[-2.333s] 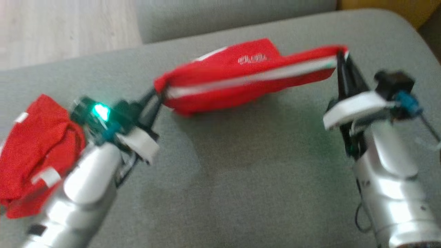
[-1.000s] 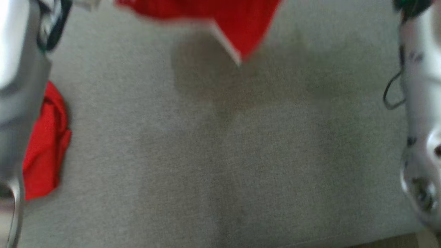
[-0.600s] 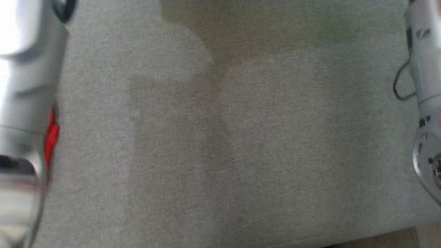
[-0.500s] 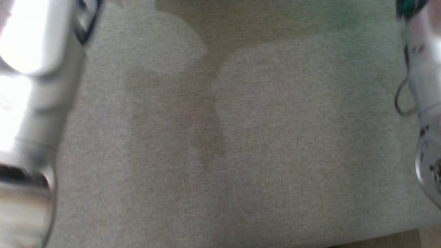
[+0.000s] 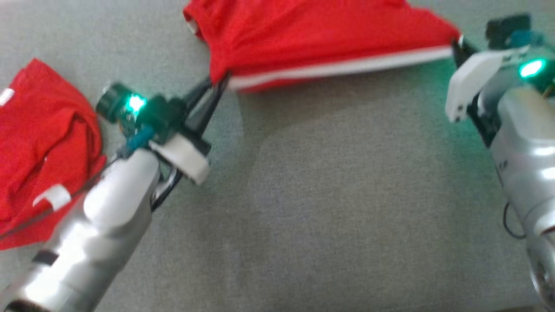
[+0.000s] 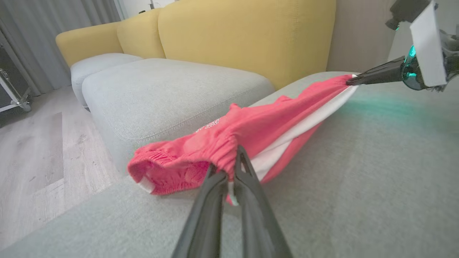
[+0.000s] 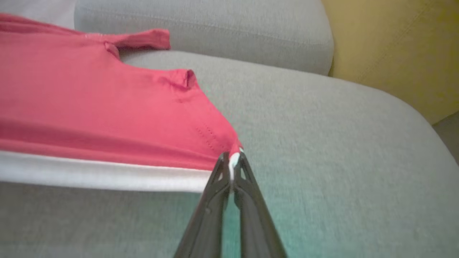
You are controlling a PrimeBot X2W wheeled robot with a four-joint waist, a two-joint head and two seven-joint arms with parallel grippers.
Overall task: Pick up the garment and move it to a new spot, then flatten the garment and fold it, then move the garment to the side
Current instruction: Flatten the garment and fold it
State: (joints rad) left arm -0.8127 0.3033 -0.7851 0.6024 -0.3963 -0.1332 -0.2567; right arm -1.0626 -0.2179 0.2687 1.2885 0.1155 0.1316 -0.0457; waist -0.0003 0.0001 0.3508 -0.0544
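The garment (image 5: 312,39) is a pair of red shorts with a white side stripe, stretched between my two grippers just over the grey cushion (image 5: 347,195). My left gripper (image 5: 217,82) is shut on its gathered waistband end (image 6: 218,143), the fingertips (image 6: 241,161) pinching the elastic. My right gripper (image 5: 455,43) is shut on the far hem corner, where red cloth and white stripe meet (image 7: 215,157). The left wrist view shows the right gripper (image 6: 353,80) pulling the stripe taut. Most of the cloth (image 7: 89,107) lies spread on the cushion beyond the stripe.
A second crumpled red garment (image 5: 43,143) lies on the cushion at the left, beside my left forearm. Another grey seat (image 6: 161,93) and a yellow sofa back (image 6: 244,36) stand beyond. Wooden floor (image 6: 36,150) lies past the cushion's edge.
The head camera has swung from bare cushion and forearms back onto both grippers. The garment is still held between them, now spread wider than before.
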